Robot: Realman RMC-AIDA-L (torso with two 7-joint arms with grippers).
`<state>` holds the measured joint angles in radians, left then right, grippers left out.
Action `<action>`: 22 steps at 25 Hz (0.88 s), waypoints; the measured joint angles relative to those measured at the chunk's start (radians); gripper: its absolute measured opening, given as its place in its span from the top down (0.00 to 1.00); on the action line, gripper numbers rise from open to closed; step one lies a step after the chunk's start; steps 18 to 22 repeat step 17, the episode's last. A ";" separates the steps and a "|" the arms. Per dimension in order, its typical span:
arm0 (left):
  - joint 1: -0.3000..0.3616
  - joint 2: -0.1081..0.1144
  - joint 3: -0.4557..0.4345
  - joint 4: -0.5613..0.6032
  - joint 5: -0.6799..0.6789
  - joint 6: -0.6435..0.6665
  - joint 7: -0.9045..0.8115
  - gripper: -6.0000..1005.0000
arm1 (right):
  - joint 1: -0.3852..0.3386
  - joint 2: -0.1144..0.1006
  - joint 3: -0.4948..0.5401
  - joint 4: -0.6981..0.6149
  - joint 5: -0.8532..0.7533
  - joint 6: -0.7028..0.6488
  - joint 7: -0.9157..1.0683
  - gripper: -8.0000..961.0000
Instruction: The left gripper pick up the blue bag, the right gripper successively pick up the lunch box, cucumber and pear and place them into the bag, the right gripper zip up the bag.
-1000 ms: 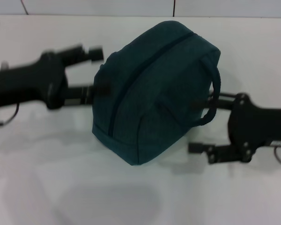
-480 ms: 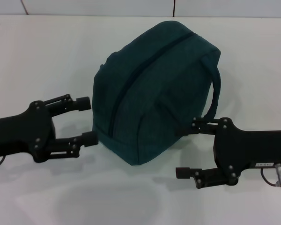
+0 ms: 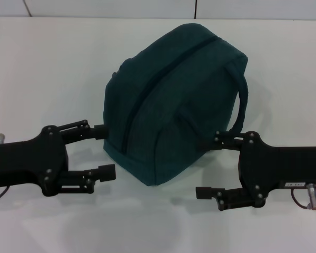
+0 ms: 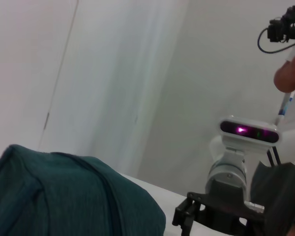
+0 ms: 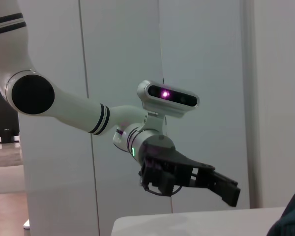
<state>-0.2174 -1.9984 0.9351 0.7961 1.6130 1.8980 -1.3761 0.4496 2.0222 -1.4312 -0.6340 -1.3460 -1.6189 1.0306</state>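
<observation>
The blue bag [image 3: 174, 100] stands on the white bench [image 3: 52, 68], in the middle of the head view, with its zipper line running along the top and already shut. One loop handle [image 3: 241, 105] hangs down on the side that faces the right arm. The lunch box, the cucumber and the pear are not visible outside, so probably they are inside the bag, though the fabric hides this.

The left pincer [image 3: 101, 151] is well above the table, just beside the lower corner of the bag. Its two fingers are wide apart and hold nothing; the upper finger seems to touch the fabric or nearly, and it is not possible to say which. The right pincer [image 3: 206, 167] is on the other side, also spread wide and empty, with its upper finger close under the hanging handle.

The bag is soft cloth, so it will bend and sink under a push, and its sides give no firm edge. If it is full, it is likely rather heavy and will sag when lifted by one point. The best place to take hold looks like the loop handle or a fold of fabric near the top seam. A grasp on the smooth rounded wall would probably slip off.
</observation>
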 joint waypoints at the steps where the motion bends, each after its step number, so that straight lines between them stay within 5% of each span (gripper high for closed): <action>1: 0.000 -0.001 0.000 0.000 0.002 0.000 0.000 0.12 | 0.000 0.000 0.000 0.000 0.000 0.000 0.000 0.17; 22: -0.009 -0.001 0.006 0.000 0.005 0.001 0.000 0.12 | 0.001 -0.001 0.006 0.001 0.001 0.001 0.000 0.17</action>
